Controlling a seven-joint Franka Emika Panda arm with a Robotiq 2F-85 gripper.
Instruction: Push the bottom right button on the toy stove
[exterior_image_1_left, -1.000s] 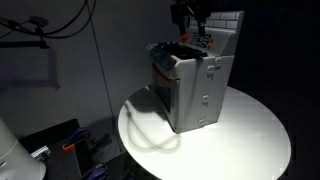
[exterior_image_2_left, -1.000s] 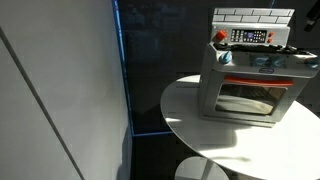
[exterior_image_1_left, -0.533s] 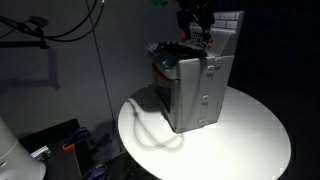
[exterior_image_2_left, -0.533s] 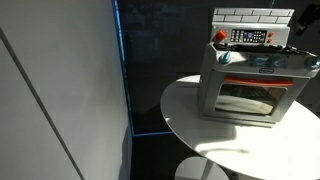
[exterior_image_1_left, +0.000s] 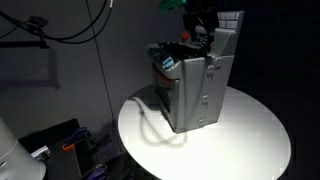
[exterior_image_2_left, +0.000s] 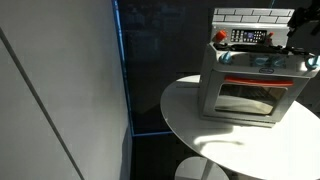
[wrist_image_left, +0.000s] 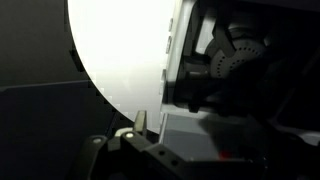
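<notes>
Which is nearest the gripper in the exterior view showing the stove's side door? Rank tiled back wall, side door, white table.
1. Tiled back wall, just beside the gripper, up top.
2. Side door, below it on the stove's flank.
3. White table, lowest, under the stove.

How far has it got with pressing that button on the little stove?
Approach looks done: the gripper hangs above the toy stove, close to its button panel. In hand: lining up. Left: the press itself; no contact shows, and the bottom right button is too small to make out.
</notes>
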